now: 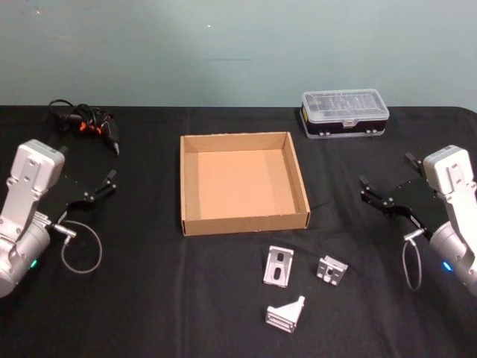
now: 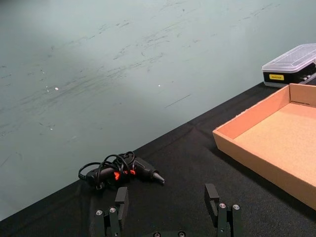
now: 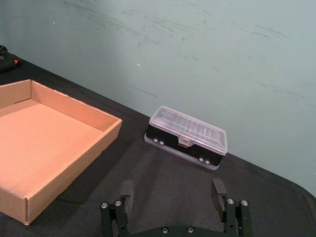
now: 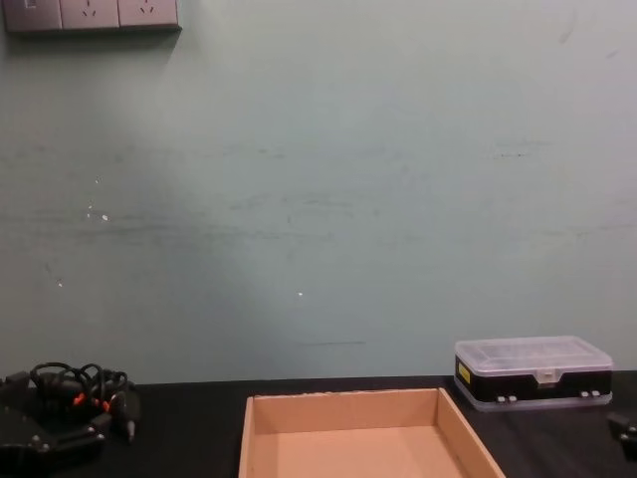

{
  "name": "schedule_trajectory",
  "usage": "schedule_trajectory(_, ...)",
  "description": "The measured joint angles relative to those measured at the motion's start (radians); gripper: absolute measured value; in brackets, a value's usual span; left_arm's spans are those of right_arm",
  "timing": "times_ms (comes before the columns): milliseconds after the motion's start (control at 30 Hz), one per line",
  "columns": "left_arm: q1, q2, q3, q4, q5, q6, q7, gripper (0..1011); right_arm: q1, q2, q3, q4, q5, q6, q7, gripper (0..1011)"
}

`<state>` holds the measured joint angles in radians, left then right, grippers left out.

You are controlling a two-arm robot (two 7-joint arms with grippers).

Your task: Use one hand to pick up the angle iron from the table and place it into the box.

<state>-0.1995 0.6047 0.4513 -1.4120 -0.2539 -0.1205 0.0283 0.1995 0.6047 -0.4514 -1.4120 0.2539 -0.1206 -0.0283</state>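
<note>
The head view takes in the whole black surface (image 1: 149, 298). Three silver angle irons lie on it in front of the box (image 1: 246, 222), toward the robot, apart from the box and from each other. The slotted angle iron (image 1: 278, 266) stands upright just in front of the box's near wall, with two oblong holes in its face. The small angle iron (image 1: 332, 269) sits to its right, a squat corner piece. The ribbed angle iron (image 1: 285, 314) is closest to the robot, with a white-looking sloped gusset.

The tan box is shallow and lidless, with nothing inside it. The left gripper (image 1: 102, 186) hovers well to the left of the box and the right gripper (image 1: 373, 192) well to the right.

Each wrist view looks out between that arm's own fingers. The left gripper (image 2: 167, 197) has its jaws spread, grasping nothing, and faces a cable bundle (image 2: 121, 170). The right gripper (image 3: 173, 190) is likewise released, facing a black case (image 3: 187, 138) with a clear lid.

The chest view adds wall sockets (image 4: 90, 13) above.
</note>
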Motion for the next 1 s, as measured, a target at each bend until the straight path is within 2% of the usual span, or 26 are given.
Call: schedule_trajectory(1000,0.0,0.0,0.0,0.0,0.0,0.0,0.0,1012,0.0,0.0,0.0,0.0,0.0,0.0,0.0,1003)
